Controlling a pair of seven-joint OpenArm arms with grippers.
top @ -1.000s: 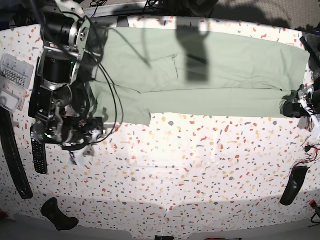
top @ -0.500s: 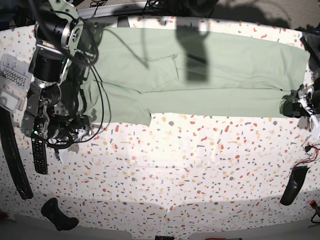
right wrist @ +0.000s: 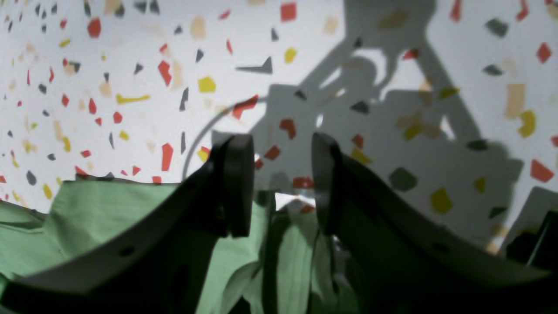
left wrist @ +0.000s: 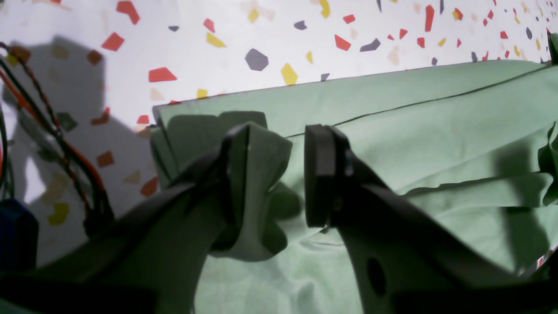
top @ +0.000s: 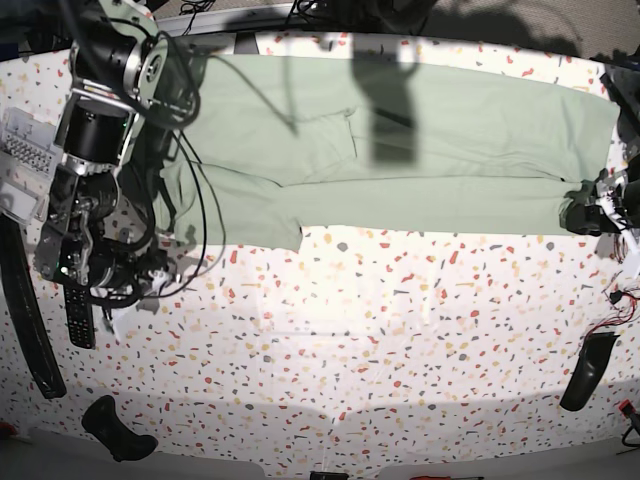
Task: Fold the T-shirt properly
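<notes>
on the left of the base view the right gripper (right wrist: pixel 281 183) hangs over the speckled table (top: pixel 400 330), near the left end of the t-shirt (top: pixel 400 150). its jaws stand apart with nothing between them; the cloth sits below and behind. the t-shirt lies folded in a long band across the far side of the table. at its right end the left gripper (left wrist: pixel 274 170) has its jaws apart, with a bunched corner of the shirt lying below the fingers (left wrist: pixel 233 174), not pinched.
</notes>
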